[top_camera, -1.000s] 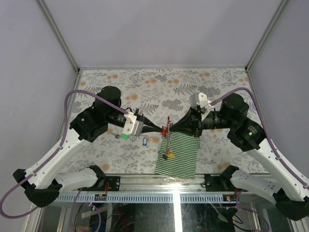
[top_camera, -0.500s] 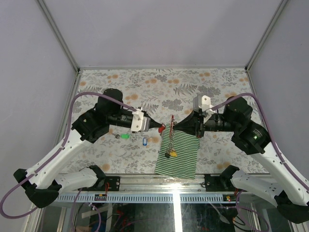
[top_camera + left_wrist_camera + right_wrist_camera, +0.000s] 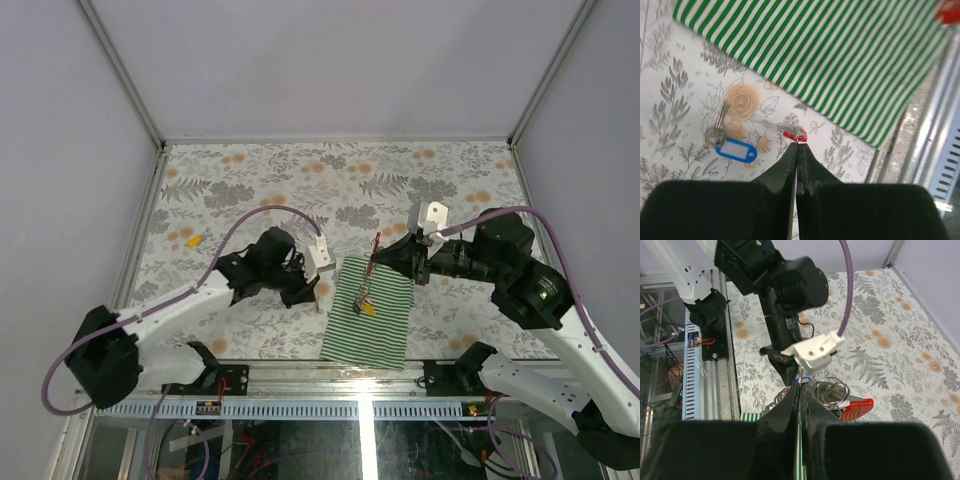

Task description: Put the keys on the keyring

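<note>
My right gripper [image 3: 373, 262] is shut on a wire ring of the keyring [image 3: 832, 390]. It holds the keyring above the far edge of the striped cloth. The red clip [image 3: 376, 240] sticks up. The grey chain hangs down to a yellow tag [image 3: 368, 308]. My left gripper [image 3: 796, 141] is shut, low over the table left of the cloth, with a red-tagged key [image 3: 794, 134] pinched at its tips. A blue-tagged key [image 3: 735, 149] lies flat on the table just left of those tips. In the top view the left arm hides it.
The green-and-white striped cloth [image 3: 382, 325] lies at the near middle, reaching the table's front rail [image 3: 400, 378]. A small yellow piece [image 3: 193, 239] lies far left on the floral table. The left arm's wrist [image 3: 790, 285] hangs lower than the right gripper, to the left of it.
The left gripper has pulled away from the keyring and swung down and nearer, carrying the red-tagged key. The right gripper has shifted slightly right with the keyring.
</note>
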Tool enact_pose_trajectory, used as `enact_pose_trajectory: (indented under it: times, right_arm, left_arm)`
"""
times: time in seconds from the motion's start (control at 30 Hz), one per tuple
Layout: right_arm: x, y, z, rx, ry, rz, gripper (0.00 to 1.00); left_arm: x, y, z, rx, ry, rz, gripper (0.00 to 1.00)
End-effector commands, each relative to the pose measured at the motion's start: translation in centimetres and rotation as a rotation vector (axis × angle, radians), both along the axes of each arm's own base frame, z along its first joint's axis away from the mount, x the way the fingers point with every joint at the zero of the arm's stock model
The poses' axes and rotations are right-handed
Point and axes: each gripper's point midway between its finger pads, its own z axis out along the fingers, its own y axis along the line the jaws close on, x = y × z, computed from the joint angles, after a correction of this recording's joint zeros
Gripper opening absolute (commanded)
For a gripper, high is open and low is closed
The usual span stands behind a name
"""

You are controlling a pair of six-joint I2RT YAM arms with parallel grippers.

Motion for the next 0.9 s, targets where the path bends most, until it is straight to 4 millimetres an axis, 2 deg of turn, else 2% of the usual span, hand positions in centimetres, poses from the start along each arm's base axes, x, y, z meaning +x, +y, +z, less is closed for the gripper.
enact_pose_trajectory:
  times: [0.0,0.17,0.3,0.37,0.47,0.53,0.7,0.87]
  right_arm:
    - [0.3,-0.4,1.4,0.032,-0.059,-0.03,0.02]
    - [0.4,-0.5,0.9,0.018,-0.052,-0.04,0.02]
    - [0.5,-0.6,0.6,0.011,-0.051,-0.046,0.02]
    - [0.5,-0.6,0.4,0.005,-0.048,-0.048,0.02]
    - [0.4,-0.7,0.3,0.001,-0.049,-0.048,0.02]
    - [0.4,-0.8,0.1,0.0,-0.048,-0.052,0.02]
    - [0.4,-0.9,0.0,0.001,-0.046,-0.054,0.03]
    - [0.5,-1.0,-0.3,-0.003,-0.04,-0.062,0.03]
  left_arm:
    - [2.9,-0.7,-2.2,0.033,0.02,0.171,0.0]
    - [3.8,-0.5,-5.4,0.112,0.071,0.201,0.0]
    - [5.7,-0.1,-6.4,0.126,0.062,0.262,0.0]
    - [6.7,0.2,-6.4,0.125,0.049,0.298,0.01]
    - [7.6,0.4,-6.2,0.129,0.032,0.332,0.13]
    - [8.0,0.6,-5.9,0.122,0.022,0.361,0.17]
    - [10.1,2.0,-5.1,0.142,0.021,0.597,0.19]
    - [10.3,3.2,-4.6,0.15,0.097,0.807,0.25]
